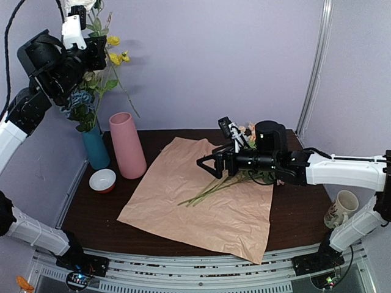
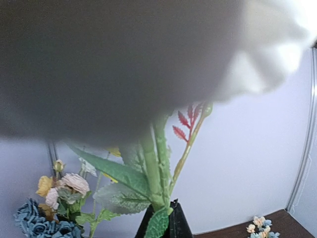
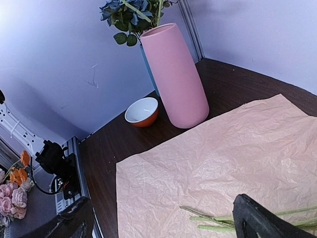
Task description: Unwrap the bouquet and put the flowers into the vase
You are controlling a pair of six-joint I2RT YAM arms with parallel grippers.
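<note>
The flowers (image 1: 211, 188) lay loose on the flat paper (image 1: 201, 220), right under the wide-open right gripper (image 1: 206, 163). The pink vase (image 1: 127, 146) stood well away, out past the gripper's tips. The flowers looked light and bendy, with thin stems that could slip and soft tops that could squash, so the best place to grab seemed to be the bunched stems, not the blooms. High up, the left gripper (image 2: 166, 220) was clenched on some leafy stems (image 2: 156, 163).
</note>
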